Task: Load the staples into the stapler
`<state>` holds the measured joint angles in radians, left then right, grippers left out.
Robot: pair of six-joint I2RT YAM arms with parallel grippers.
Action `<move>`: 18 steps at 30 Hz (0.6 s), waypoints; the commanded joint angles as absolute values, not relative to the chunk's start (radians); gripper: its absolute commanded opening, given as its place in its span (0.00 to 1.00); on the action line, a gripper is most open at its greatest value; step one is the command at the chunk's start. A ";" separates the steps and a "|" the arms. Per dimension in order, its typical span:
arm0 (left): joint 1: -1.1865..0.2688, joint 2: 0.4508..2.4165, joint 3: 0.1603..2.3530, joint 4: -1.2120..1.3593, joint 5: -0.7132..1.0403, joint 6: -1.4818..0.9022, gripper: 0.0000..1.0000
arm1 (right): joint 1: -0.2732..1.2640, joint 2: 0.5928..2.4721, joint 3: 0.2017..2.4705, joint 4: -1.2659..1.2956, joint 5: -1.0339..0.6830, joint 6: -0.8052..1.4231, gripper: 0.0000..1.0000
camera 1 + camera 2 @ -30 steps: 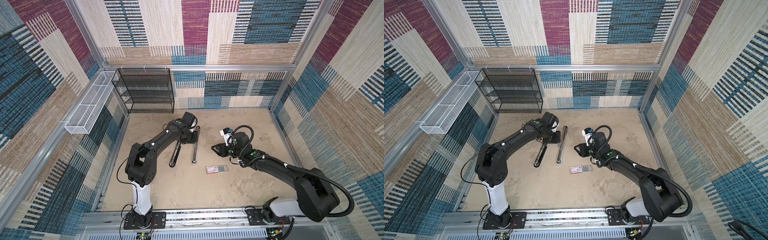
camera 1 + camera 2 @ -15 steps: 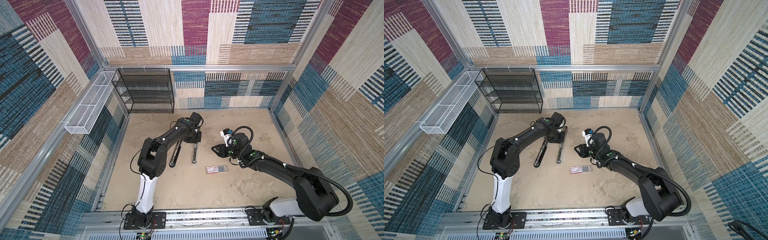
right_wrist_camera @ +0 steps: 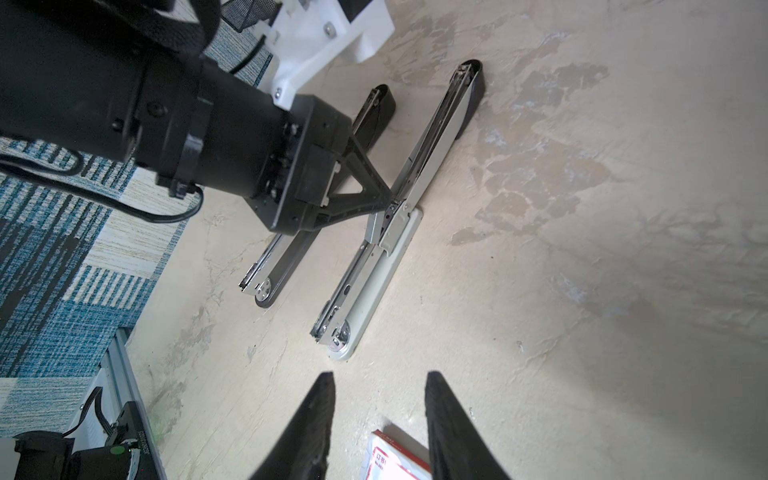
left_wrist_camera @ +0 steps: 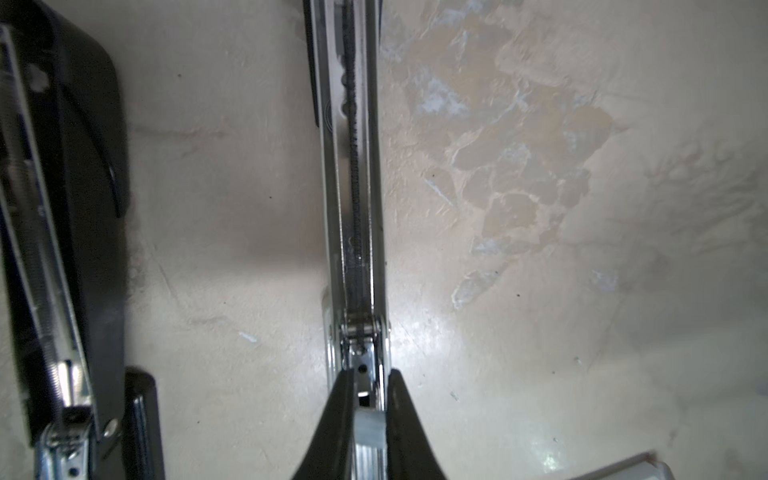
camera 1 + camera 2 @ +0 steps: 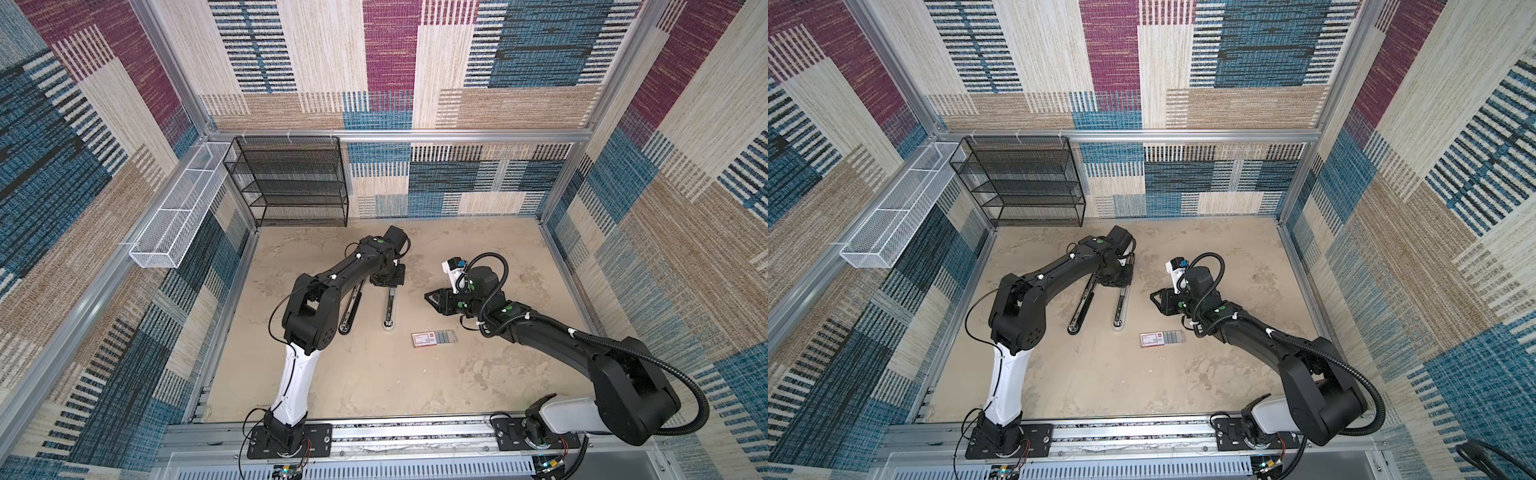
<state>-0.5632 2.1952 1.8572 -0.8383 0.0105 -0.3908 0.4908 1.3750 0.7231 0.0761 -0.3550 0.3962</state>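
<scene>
Both jaws of the left gripper (image 4: pixel 370 376) pinch the white stapler (image 5: pixel 388 311) at its hinge, mid-frame, with the black stapler (image 5: pixel 349 313) alongside. The right gripper (image 3: pixel 378 382) has its jaws spread near the staple box (image 5: pixel 432 338).

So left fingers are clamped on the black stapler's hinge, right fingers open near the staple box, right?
Not quite. The left fingers are clamped on the white stapler at its hinge; the black stapler lies beside it, untouched. The right wrist view shows this. The right fingers are open near the staple box.
</scene>
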 commanded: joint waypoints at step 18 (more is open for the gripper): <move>-0.568 2.174 1.851 -0.859 -0.045 -0.388 0.00 | 0.491 1.354 0.709 0.089 -0.345 0.400 0.40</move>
